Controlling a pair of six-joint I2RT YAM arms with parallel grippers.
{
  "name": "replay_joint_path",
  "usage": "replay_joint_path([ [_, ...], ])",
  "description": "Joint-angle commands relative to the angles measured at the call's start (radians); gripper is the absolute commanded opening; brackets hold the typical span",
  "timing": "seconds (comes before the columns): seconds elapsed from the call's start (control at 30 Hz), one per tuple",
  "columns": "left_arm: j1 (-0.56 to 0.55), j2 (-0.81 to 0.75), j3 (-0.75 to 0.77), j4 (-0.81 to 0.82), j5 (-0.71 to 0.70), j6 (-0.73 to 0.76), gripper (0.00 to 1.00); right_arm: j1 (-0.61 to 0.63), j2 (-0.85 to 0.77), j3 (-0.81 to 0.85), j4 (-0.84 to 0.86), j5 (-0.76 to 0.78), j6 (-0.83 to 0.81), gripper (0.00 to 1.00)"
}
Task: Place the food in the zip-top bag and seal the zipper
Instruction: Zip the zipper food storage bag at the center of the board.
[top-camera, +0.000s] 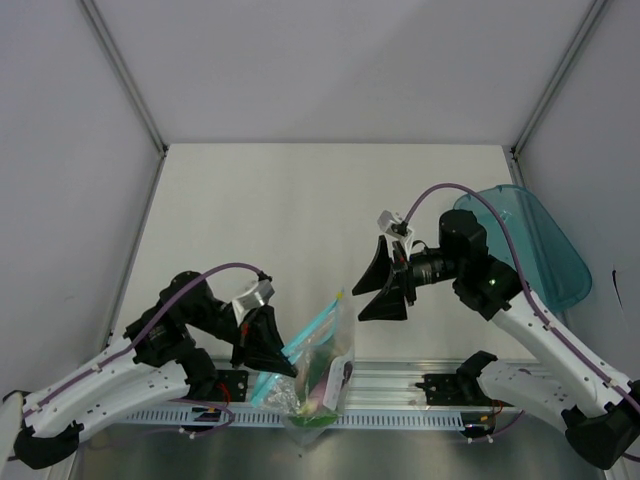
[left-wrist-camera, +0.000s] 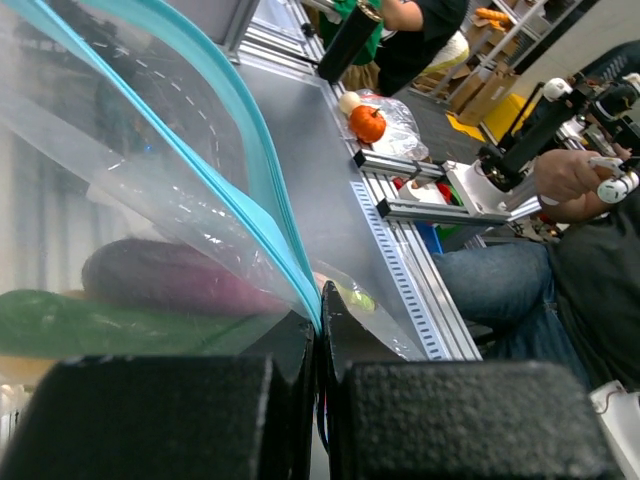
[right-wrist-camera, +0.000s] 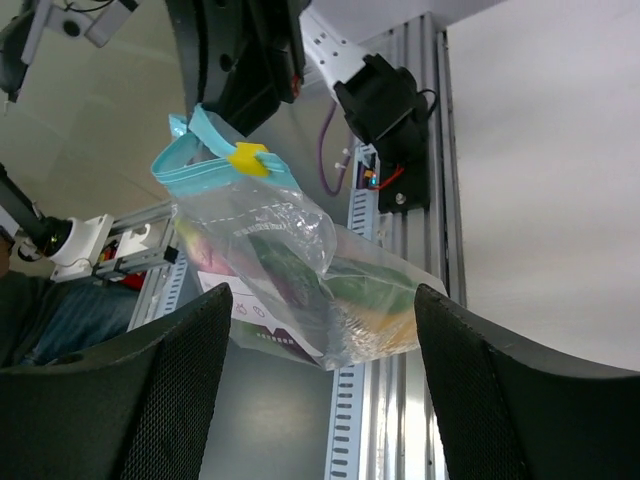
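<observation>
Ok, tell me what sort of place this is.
Probably a robotics lab workcell: two arms bolted to an aluminium rail, white panels boxing in the table, and a seated person gripping a handle alongside.

White walls (top-camera: 340, 60) enclose a pale table (top-camera: 300, 200); metal posts (top-camera: 124, 75) at 11 and 1 o'clock, slotted rail (top-camera: 390, 380) at 6.

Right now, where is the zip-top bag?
Top view: the zip-top bag hangs over the near rail at centre, its zipper pinched by the left gripper.

Clear zip-top bag (right-wrist-camera: 290, 230), food (right-wrist-camera: 372, 292) inside
</observation>
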Motion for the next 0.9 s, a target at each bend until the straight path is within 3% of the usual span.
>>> replay_joint_path([
  [0.0, 0.005, 0.005, -0.004, 0.103, 0.065, -0.029, 0.01, 0.012, 0.012, 0.000, 0.113, -0.094, 0.023, 0.75],
  [0.37, 0.005, 0.032, -0.004, 0.192, 0.081, -0.072, 0.01, 0.138, 0.127, 0.052, 0.240, -0.093, 0.072, 0.71],
  [0.57, 0.005, 0.037, -0.001, 0.177, 0.062, -0.058, 0.01, 0.225, 0.146, 0.031, 0.354, -0.094, 0.124, 0.63],
  [0.67, 0.005, 0.037, -0.004, 0.140, 0.051, -0.041, 0.01, 0.245, 0.157, 0.034, 0.352, -0.094, 0.124, 0.46],
  [0.7, 0.005, 0.039, -0.003, 0.128, 0.045, -0.028, 0.00, 0.245, 0.157, 0.031, 0.354, -0.093, 0.126, 0.30],
  [0.8, 0.005, 0.036, 0.004, 0.065, 0.014, 0.003, 0.01, 0.247, 0.154, 0.029, 0.355, -0.076, 0.137, 0.00],
  [0.83, 0.005, 0.034, 0.010, 0.051, 0.002, 0.009, 0.01, 0.248, 0.152, 0.028, 0.349, -0.070, 0.134, 0.00],
  [0.87, 0.005, 0.029, 0.016, 0.007, -0.041, 0.026, 0.08, 0.247, 0.150, 0.028, 0.342, -0.053, 0.132, 0.00],
])
